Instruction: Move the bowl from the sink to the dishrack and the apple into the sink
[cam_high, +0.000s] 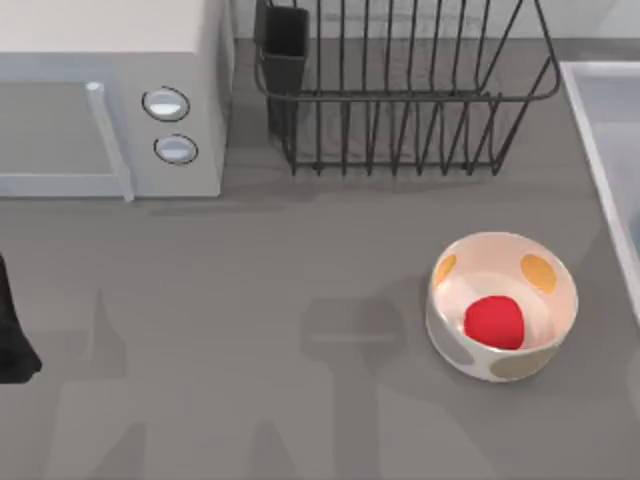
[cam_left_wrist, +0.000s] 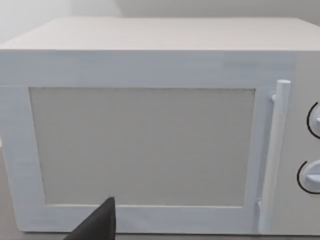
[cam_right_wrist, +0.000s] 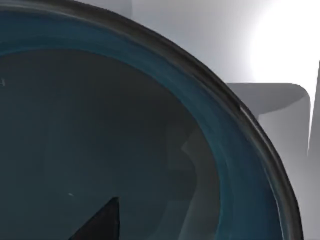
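While the apple (cam_high: 494, 322) lies inside the cream spotted bowl (cam_high: 540, 272) on the grey table (cam_high: 250, 300), toward the right side in the top view, the blue-teal bowl (cam_right_wrist: 125, 115) is seen very close in the right wrist view. The apple is shown as a small, plain, bright red ball resting on the bottom of the spotted bowl, well below its rim and much smaller than it. The spotted bowl is marked with orange patches inside and grey patches on its outer wall.

The blue-teal bowl is presented as a wide round vessel with a dark shaded interior, a lighter blue band rising up its wall and a dark thin edge at the rim. Behind its rim the pale grey-white walls of the sink (cam_right_wrist: 280, 105) are visible, so the bowl is placed in the basin. In the top view the sink's light raised rim (cam_high: 600, 130) is seen at the right edge of the table.

The black wire dishrack (cam_high: 400, 100) stands at the back of the table, with its rectangular utensil cup (cam_high: 283, 50) at the corner nearest the white microwave (cam_high: 110, 100).

A dark fingertip of the right gripper (cam_right_wrist: 100, 222) is seen over the bowl's interior; how far the fingers are spread, and whether anything is held, cannot be told. The left arm (cam_high: 12, 330) is seen at the left edge of the table, and a dark fingertip of the left gripper (cam_left_wrist: 97, 222) is seen facing the microwave door; its opening cannot be told either.
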